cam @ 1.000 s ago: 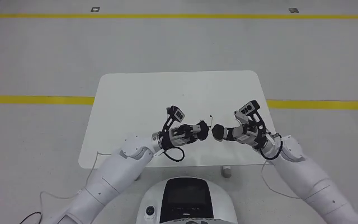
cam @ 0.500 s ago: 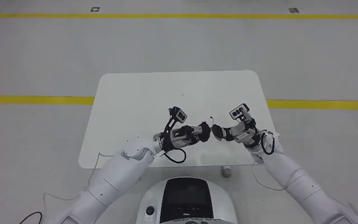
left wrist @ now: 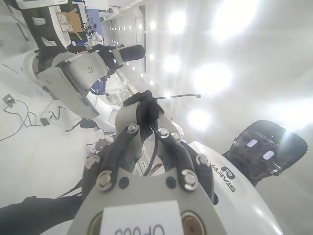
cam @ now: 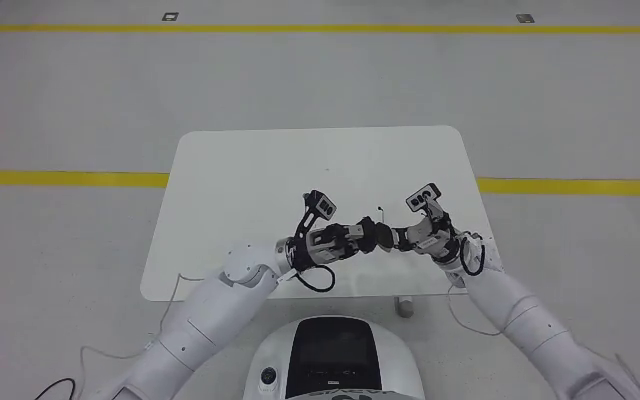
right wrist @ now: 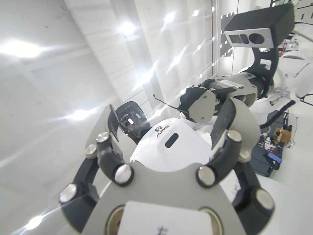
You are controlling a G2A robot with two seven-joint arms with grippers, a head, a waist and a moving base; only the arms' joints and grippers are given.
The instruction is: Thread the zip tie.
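Note:
A thin black zip tie (left wrist: 176,96) sticks out of my left gripper (left wrist: 144,101), which is shut on it; its tail curls back between the fingers. In the top view both grippers meet above the table, the left gripper (cam: 371,237) nearly touching the right gripper (cam: 393,238), and the zip tie (cam: 378,215) pokes up between them. The right gripper (right wrist: 168,121) is open, fingers wide apart. Just beyond its fingertips are the left gripper (right wrist: 198,107) and the zip tie's free end (right wrist: 162,101).
The white table (cam: 300,170) lies bare beneath the arms, with grey floor and yellow lines around it. A camera block (right wrist: 256,29) stands on the left wrist, close to the right gripper's fingers.
The right gripper has moved in toward the left gripper, closing the gap between them. The left gripper keeps hold of the zip tie and has barely shifted.

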